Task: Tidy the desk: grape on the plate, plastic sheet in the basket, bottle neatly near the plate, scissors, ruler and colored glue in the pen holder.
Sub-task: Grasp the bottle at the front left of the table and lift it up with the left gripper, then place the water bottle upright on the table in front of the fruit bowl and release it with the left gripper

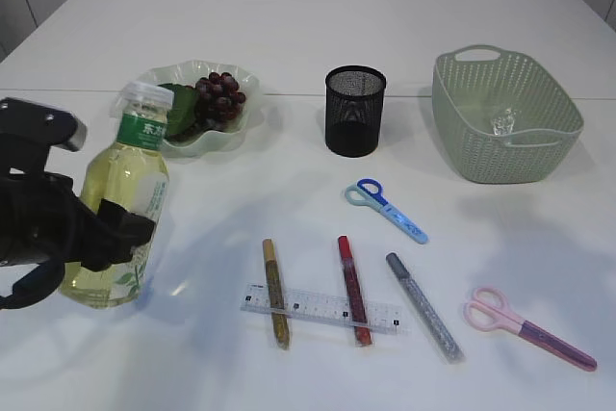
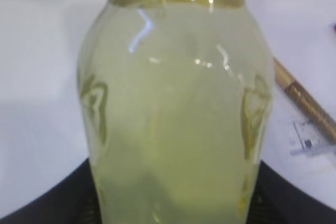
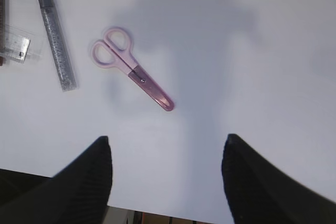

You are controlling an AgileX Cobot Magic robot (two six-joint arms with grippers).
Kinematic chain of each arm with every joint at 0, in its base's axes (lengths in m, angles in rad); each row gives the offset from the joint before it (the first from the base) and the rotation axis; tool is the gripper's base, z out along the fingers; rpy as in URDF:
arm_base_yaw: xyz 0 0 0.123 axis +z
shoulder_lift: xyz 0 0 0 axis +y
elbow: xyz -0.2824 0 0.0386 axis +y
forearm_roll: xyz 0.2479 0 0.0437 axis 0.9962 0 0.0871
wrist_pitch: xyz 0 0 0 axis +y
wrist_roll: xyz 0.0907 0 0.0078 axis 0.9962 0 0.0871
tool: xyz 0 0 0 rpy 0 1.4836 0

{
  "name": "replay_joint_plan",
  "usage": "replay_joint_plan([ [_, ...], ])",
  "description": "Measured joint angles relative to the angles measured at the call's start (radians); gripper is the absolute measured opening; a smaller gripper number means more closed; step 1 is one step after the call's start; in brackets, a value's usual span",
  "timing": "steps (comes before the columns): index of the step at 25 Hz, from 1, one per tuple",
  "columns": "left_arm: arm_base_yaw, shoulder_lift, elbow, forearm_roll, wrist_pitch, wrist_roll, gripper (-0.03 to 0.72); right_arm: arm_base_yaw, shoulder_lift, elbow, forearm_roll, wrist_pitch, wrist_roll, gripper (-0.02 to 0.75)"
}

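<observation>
Two jaws of the left gripper clamp the clear bottle of yellow-green drink at the near left, the right gripper gapes empty above the pink scissors, and that smooth bottle could slip or topple beside the green plate.

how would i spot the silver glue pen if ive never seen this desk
Start at the clear ruler lying flat near the front of the white table. Three glue pens sit around it; gold and red lie across the ruler. The silver glue pen is the rightmost, angled, with a grey cap, between the ruler's right end and the pink scissors.
</observation>
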Motion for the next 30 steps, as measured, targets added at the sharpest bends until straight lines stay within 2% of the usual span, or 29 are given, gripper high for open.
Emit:
replay_joint_plan([
  [7, 0.070, 0.013, 0.120, 0.011, -0.500, 0.000, 0.426, 0.000, 0.000, 0.000, 0.011, 0.000, 0.000, 0.512],
  [15, 0.096, 0.124, 0.124, 0.015, -0.843, 0.000, 0.426, 0.000, 0.000, 0.000, 0.017, 0.000, 0.000, 0.512],
  [22, 0.096, 0.164, 0.124, -0.012, -0.993, 0.000, 0.424, 0.000, 0.000, 0.000, 0.018, 0.000, 0.000, 0.512],
  [30, 0.096, 0.281, 0.075, -0.081, -0.997, 0.057, 0.423, 0.000, 0.000, 0.000, 0.020, -0.002, 0.000, 0.512],
])
